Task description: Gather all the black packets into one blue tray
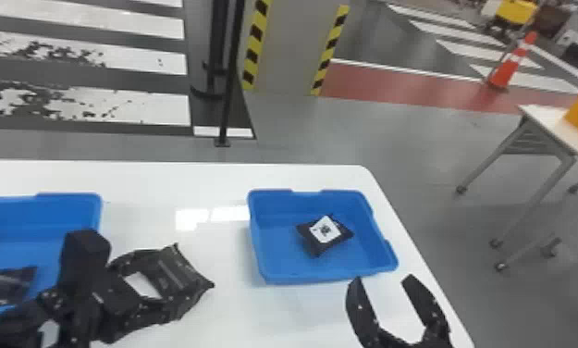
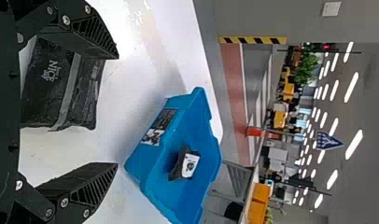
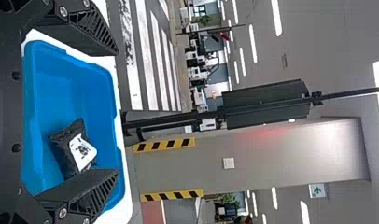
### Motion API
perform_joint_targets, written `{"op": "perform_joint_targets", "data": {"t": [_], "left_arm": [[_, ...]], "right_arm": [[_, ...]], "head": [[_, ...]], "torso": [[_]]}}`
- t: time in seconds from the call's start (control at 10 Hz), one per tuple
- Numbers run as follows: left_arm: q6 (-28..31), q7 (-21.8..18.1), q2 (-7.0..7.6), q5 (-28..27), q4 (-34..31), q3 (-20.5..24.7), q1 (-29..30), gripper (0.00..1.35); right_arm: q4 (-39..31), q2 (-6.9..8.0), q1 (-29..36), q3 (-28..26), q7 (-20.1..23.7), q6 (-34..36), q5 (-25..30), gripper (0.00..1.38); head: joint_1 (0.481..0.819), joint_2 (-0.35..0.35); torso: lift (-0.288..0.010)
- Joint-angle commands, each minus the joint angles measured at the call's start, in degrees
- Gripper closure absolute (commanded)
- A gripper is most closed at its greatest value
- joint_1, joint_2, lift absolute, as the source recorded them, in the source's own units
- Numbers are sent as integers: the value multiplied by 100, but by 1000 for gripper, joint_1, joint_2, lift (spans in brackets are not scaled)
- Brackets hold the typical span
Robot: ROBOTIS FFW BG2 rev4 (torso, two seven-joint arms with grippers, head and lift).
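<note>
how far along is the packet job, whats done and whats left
Partly done: one packet is in the right tray, at least one in the left tray. Nothing looks held: the left gripper is open at a packet on the table, the right gripper open too. Left to do: that packet, and getting all into one tray.

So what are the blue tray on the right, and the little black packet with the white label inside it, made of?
The blue tray looks like smooth moulded plastic: one even colour, with rounded corners and a shaped rim.
The black packet seems to be soft film, perhaps plastic or foil, going by its creases.
Its white label could be paper or plastic.
</note>
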Motion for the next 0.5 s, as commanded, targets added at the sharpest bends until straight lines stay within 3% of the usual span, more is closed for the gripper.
{"op": "perform_joint_targets", "data": {"t": [0.0,0.4], "left_arm": [[152,18,7,-128,75,-130,-152,223],[265,158,-11,-368,693,-301,-658,222]], "right_arm": [[7,0,0,0,0,0,-24,130],[35,0,0,23,0,0,-104,130]], "head": [[695,-350],[695,-350]], "torso": [[-110],[-110]]}}
